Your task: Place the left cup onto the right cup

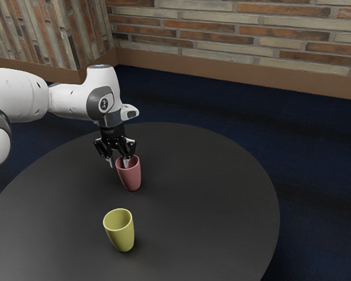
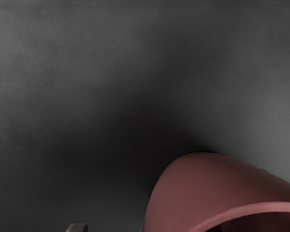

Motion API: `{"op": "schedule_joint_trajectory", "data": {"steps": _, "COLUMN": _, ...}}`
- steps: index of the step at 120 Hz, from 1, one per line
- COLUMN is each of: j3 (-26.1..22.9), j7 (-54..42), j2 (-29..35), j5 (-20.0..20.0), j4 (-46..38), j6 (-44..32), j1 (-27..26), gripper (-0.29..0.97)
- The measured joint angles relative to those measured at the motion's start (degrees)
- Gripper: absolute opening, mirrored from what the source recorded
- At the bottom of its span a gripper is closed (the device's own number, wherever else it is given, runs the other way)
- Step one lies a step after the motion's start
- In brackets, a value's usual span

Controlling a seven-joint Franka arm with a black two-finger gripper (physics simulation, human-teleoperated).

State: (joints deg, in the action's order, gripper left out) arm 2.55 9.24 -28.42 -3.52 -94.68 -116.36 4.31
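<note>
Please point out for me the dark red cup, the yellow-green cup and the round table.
dark red cup (image 1: 129,175), exterior view, on its outer wall.
yellow-green cup (image 1: 119,233), exterior view, on its outer wall.
round table (image 1: 222,193), exterior view, on its bare top.

tabletop: round, matte black, plain surface
red cup: left of middle in the exterior view, mouth up, leaning a little; cannot tell whether its base touches the tabletop
yellow-green cup: stands upright on the tabletop, mouth up, nearer the camera than the red cup and apart from it
shadow: soft dark patch on the tabletop beside the red cup
</note>
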Motion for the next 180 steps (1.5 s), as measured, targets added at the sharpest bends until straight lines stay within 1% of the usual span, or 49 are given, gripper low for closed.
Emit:
{"op": "schedule_joint_trajectory", "data": {"steps": 50, "j3": 0.0, "j7": -0.02, "j2": -0.02, "j5": -0.03, "j4": 0.09, "j6": 0.0, "j1": -0.08, "gripper": 0.16}}
{"op": "schedule_joint_trajectory", "data": {"steps": 139, "j3": 0.0, "j7": -0.1, "j2": -0.02, "j5": 0.02, "j4": 0.09, "j6": 0.0, "j1": -0.03, "gripper": -0.07}}
{"op": "schedule_joint_trajectory", "data": {"steps": 180, "j3": -0.05, "j7": 0.01, "j2": 0.62, "j5": 0.25, "j4": 0.09, "j6": -0.02, "j1": -0.09, "gripper": -0.1}}
